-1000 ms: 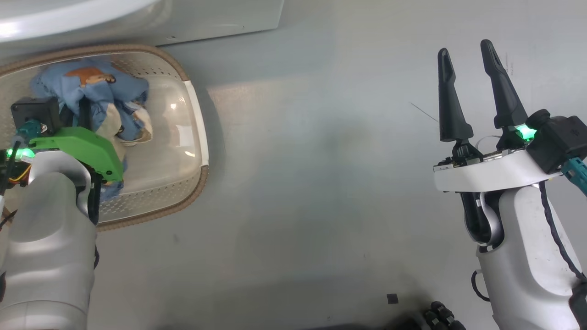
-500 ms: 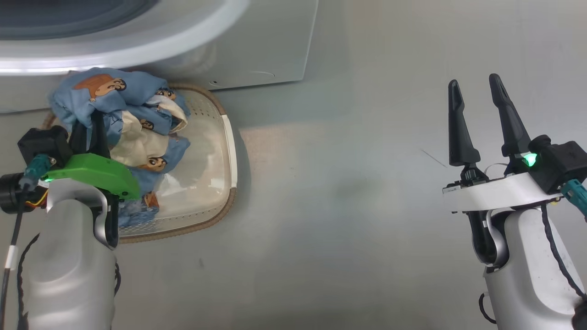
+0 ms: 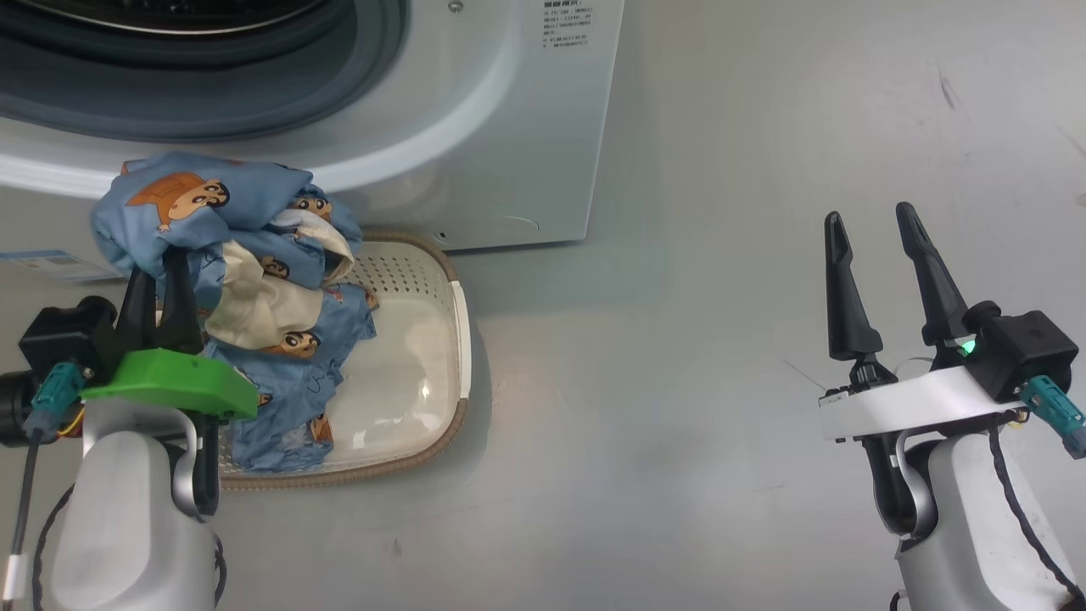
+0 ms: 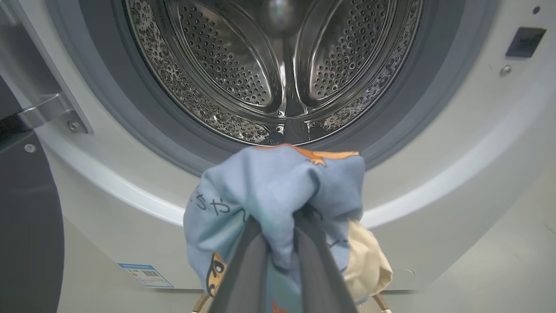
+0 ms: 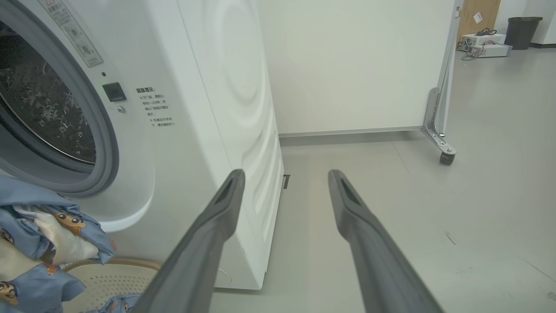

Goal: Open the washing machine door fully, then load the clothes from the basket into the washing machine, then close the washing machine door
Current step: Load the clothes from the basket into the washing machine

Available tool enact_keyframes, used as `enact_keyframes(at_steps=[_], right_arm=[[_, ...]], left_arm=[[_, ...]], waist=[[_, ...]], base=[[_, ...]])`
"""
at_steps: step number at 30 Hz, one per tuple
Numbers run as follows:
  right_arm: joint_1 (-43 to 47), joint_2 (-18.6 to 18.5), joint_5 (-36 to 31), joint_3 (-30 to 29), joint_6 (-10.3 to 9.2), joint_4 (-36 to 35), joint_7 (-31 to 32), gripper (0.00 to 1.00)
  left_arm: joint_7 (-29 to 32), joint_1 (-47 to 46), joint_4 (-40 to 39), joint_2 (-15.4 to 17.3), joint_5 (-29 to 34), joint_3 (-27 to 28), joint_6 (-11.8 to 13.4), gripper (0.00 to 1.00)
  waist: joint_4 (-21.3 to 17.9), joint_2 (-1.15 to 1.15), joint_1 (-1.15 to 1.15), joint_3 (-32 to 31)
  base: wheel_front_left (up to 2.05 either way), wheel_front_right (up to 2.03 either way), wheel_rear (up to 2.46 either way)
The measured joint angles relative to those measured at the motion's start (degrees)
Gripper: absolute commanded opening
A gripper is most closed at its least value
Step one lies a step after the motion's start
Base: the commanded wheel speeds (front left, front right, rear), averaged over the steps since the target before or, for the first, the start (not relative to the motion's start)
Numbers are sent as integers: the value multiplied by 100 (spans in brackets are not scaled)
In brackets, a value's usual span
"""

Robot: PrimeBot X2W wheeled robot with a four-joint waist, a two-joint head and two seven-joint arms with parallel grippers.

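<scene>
Our left gripper (image 3: 159, 276) pinches the clothes (image 3: 254, 280), and we hold the bundle above the basket (image 3: 462, 339), its lower end hanging into it, just before the open drum (image 4: 278, 65) of the washer (image 3: 509, 127). The door (image 4: 26, 226) stands open beside the drum. Our right gripper (image 3: 870, 233) hangs spread and empty over the floor (image 3: 679, 382), well apart.

— Where is the left gripper (image 3: 159, 259)?
— Low on the left in the head view, on top of its pale left forearm (image 3: 127, 518). Its fingers point up and are pinched almost together on the clothes (image 3: 212, 199), which hang from them.
— And the right gripper (image 3: 870, 216)?
— Low on the right, well apart from the left. Its fingers point up, leaning slightly left, spread wide with nothing between them. A green light (image 3: 965, 345) glows at its wrist.
</scene>
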Motion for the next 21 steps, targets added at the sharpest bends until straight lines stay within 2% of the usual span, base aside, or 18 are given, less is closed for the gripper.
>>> enact_keyframes(at_steps=[10,21], right_arm=[[336,5,-129,-87,0,42,0,100],[740,22,-125,-87,0,48,0,100]], left_arm=[[0,720,-712,-4,-15,-13,-44,0],[0,1517,-1112,-1,-268,-91,-45,0]], waist=[[15,0,0,-674],[-34,0,0,-1331]], base=[[0,0,0],[0,0,0]])
